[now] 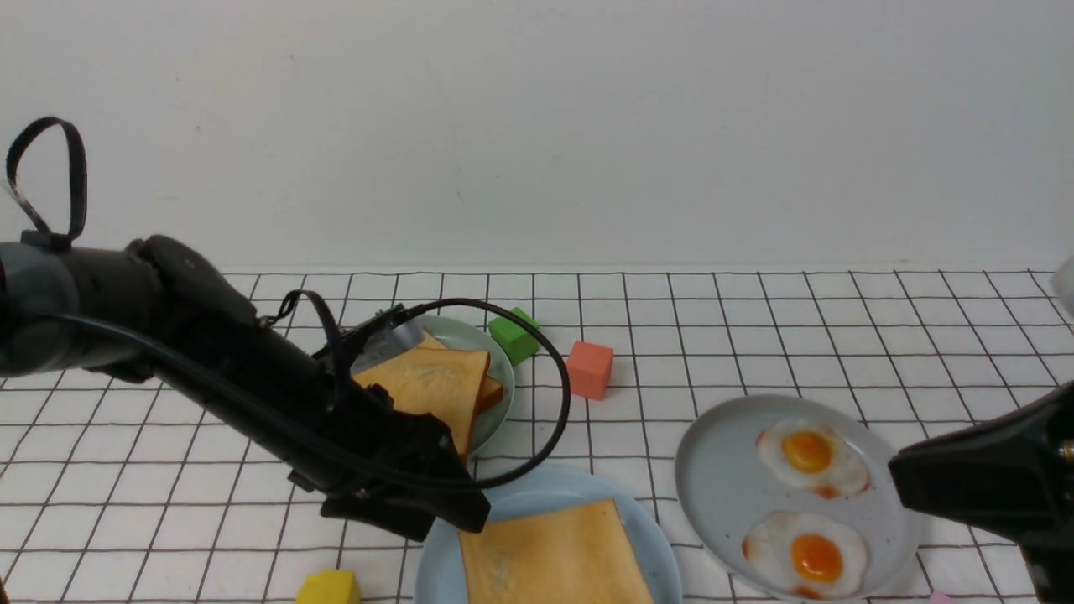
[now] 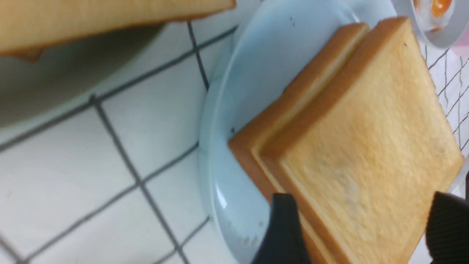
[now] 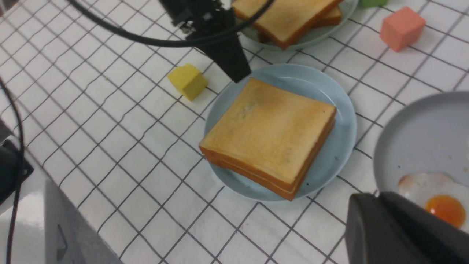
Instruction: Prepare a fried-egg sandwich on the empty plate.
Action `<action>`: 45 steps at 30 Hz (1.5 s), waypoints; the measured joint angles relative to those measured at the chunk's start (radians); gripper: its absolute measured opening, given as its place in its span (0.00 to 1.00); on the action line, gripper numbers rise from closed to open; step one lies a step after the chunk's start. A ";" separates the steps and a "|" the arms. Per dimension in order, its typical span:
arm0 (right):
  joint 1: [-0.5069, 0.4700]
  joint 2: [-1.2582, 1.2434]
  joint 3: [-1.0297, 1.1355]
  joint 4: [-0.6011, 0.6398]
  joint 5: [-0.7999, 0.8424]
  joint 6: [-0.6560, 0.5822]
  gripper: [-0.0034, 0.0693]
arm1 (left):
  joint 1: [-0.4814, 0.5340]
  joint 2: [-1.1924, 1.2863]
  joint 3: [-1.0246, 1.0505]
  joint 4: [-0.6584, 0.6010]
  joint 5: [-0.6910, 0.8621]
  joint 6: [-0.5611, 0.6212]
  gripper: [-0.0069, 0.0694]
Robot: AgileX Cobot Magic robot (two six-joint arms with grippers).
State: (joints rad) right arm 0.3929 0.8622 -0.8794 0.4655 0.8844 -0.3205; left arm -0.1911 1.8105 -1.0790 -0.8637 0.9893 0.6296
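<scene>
Sandwich [image 3: 269,135] on lt-blue plate [image 3: 341,141]

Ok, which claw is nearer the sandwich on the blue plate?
Left. The left claw hangs open at the edge of the sandwich on the blue plate; the right claw is off to the side, by the grey plate of eggs.

The left arm [image 1: 210,369] stretches down and forward from the left, a black cable [image 1: 554,394] looping off its wrist, the left claw [image 2: 362,234] spread wide, fingers [image 2: 282,227] well apart. The right claw [image 1: 914,470] juts in low from the right, its jaws shut.
</scene>
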 joint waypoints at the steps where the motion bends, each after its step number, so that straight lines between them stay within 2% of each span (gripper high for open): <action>1: -0.007 -0.007 0.000 -0.040 0.000 0.072 0.13 | 0.000 -0.014 -0.013 0.028 0.011 -0.048 0.81; 5: -0.014 -0.073 0.000 -0.184 -0.005 0.311 0.15 | 0.000 -0.071 -0.047 0.108 0.037 -0.191 0.83; 6: -0.014 -0.084 0.000 -0.191 -0.006 0.321 0.15 | 0.000 -0.080 -0.047 0.108 0.041 -0.203 0.83; 7: -0.014 -0.134 0.000 -0.257 -0.007 0.428 0.15 | 0.000 -0.119 -0.047 0.117 0.064 -0.240 0.83; 8: -0.014 -0.141 0.000 -0.264 -0.007 0.438 0.15 | 0.000 -0.125 -0.047 0.117 0.069 -0.244 0.83; 9: -0.014 -0.191 0.000 -0.316 -0.007 0.503 0.15 | 0.000 -0.169 -0.047 0.121 0.100 -0.260 0.81; 14: -0.014 -0.403 0.083 -0.532 -0.034 0.680 0.16 | 0.000 -0.386 -0.037 0.155 0.203 -0.318 0.70; 15: -0.014 -0.411 0.089 -0.532 -0.035 0.680 0.16 | 0.000 -0.396 -0.036 0.156 0.204 -0.323 0.70; 16: -0.014 -0.471 0.143 -0.598 -0.041 0.741 0.16 | 0.000 -0.482 -0.013 0.173 0.211 -0.366 0.64; 21: -0.014 -0.605 0.296 -0.698 -0.051 0.869 0.17 | 0.000 -0.786 0.109 0.229 0.206 -0.488 0.44; 23: -0.014 -0.642 0.338 -0.706 -0.050 0.884 0.17 | 0.000 -0.927 0.182 0.263 0.199 -0.540 0.34; 26: -0.014 -0.659 0.357 -0.709 -0.049 0.884 0.18 | 0.000 -1.076 0.256 0.292 0.199 -0.608 0.23; 27: -0.014 -0.666 0.365 -0.709 -0.049 0.876 0.18 | 0.000 -1.218 0.323 0.320 0.204 -0.683 0.14; 28: -0.014 -0.666 0.367 -0.710 -0.049 0.874 0.18 | 0.000 -1.299 0.358 0.332 0.207 -0.726 0.10; 29: -0.014 -0.666 0.367 -0.710 -0.049 0.873 0.18 | 0.000 -1.299 0.358 0.337 0.207 -0.726 0.09; 31: -0.014 -0.666 0.367 -0.712 -0.049 0.871 0.19 | 0.000 -1.525 0.437 0.409 0.213 -0.832 0.07; 36: -0.014 -0.666 0.367 -0.712 -0.049 0.869 0.20 | 0.000 -1.806 0.475 0.553 0.236 -0.981 0.07; 45: -0.014 -0.666 0.367 -0.713 -0.050 0.868 0.21 | 0.000 -1.810 0.483 0.754 0.249 -1.023 0.07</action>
State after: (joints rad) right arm 0.3789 0.1963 -0.5125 -0.2473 0.8349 0.5479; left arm -0.1911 0.0000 -0.5964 -0.1099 1.2383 -0.3936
